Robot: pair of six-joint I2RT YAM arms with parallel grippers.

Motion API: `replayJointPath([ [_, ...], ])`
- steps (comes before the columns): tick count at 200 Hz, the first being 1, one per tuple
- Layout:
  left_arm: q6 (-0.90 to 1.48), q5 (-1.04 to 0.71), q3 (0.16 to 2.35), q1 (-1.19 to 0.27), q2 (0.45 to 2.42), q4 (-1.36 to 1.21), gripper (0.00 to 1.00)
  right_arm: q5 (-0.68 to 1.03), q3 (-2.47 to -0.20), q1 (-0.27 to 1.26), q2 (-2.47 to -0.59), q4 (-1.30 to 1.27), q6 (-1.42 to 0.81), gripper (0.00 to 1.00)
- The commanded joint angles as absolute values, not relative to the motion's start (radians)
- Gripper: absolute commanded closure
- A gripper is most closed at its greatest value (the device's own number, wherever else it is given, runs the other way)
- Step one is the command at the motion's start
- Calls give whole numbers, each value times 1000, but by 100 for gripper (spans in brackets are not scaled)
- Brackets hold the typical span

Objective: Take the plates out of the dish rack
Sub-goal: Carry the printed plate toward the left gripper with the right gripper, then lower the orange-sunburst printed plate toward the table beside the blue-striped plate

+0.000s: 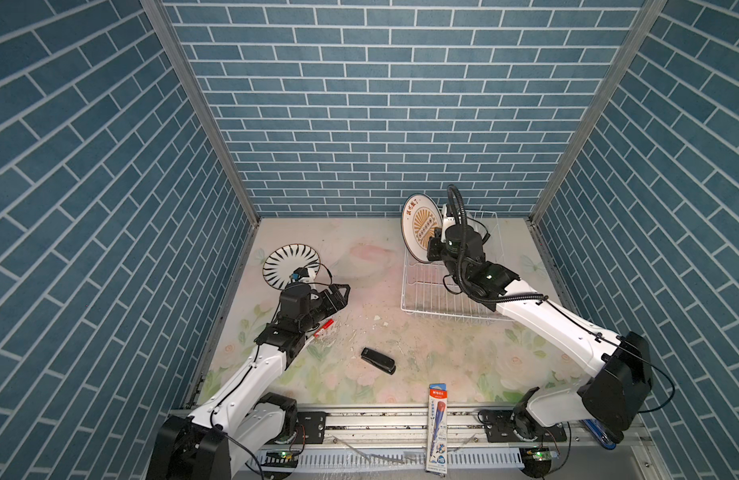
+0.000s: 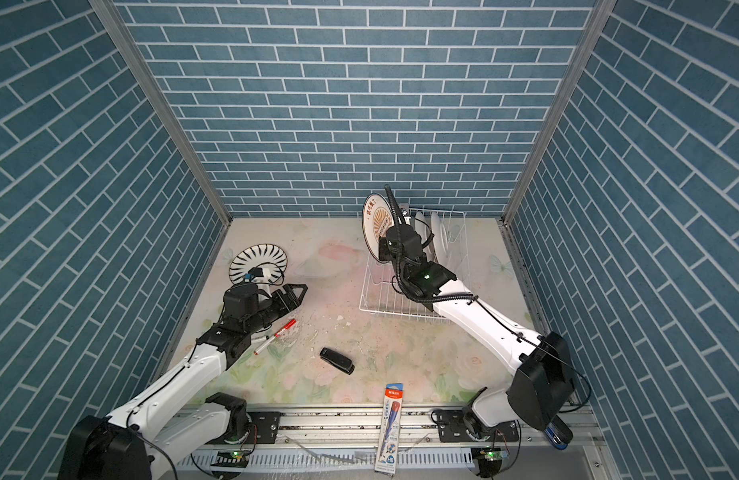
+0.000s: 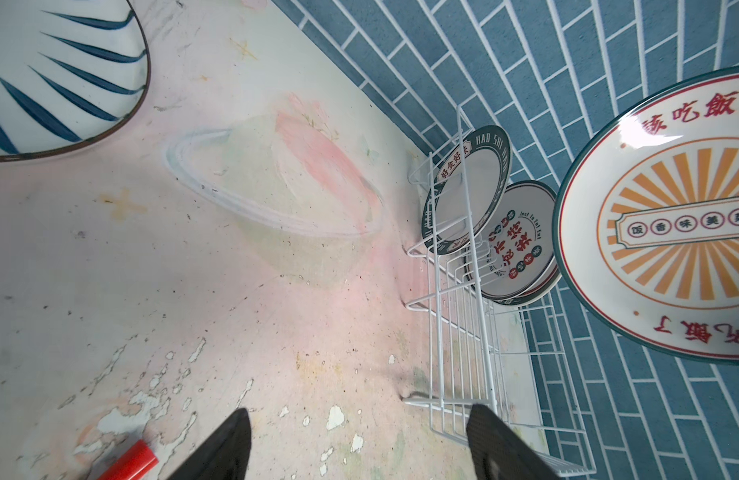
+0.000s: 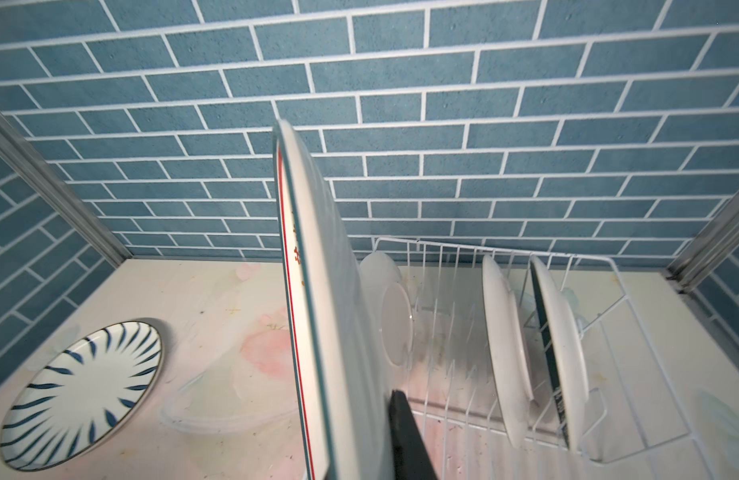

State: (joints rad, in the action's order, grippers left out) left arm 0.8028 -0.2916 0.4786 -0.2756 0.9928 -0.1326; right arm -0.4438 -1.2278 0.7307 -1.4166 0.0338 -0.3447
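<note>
— Made out the step?

— Judged it the second plate's carry-off. Nearer, found the left gripper gaping and empty, low over the mat, near the striped plate lying flat, already out. Farther, saw the right gripper clamped on the rim of the sunburst plate, held on edge above the left side of the rack.

— And next?

— Reckoned on swinging it left, tipping it flat, and setting it down clear of the striped one. Counted at least two plates standing in the far slots.

— Surface, room?

— Noted a pencil pack across the front rail, then a stapler and marker mid-mat. Found the mat worn and flaking there. Beyond, saw blue brick walls on three sides.
</note>
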Motion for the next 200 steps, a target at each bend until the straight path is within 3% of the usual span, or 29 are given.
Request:
replayJointPath([
  [1, 830, -314, 486, -282, 1001, -205, 15, -315, -1190, 713, -1360, -10, -489, 100],
  [61, 855, -379, 499, -282, 1052, -276, 15, -242, -1144, 697, -1339, -21, -553, 100],
  [134, 880, -413, 466, -282, 1069, -383, 14, -31, -1120, 675, -1376, -86, -639, 100],
  [200, 900, -435, 463, -281, 1095, -421, 14, 105, -1077, 670, -1442, -198, -816, 100],
])
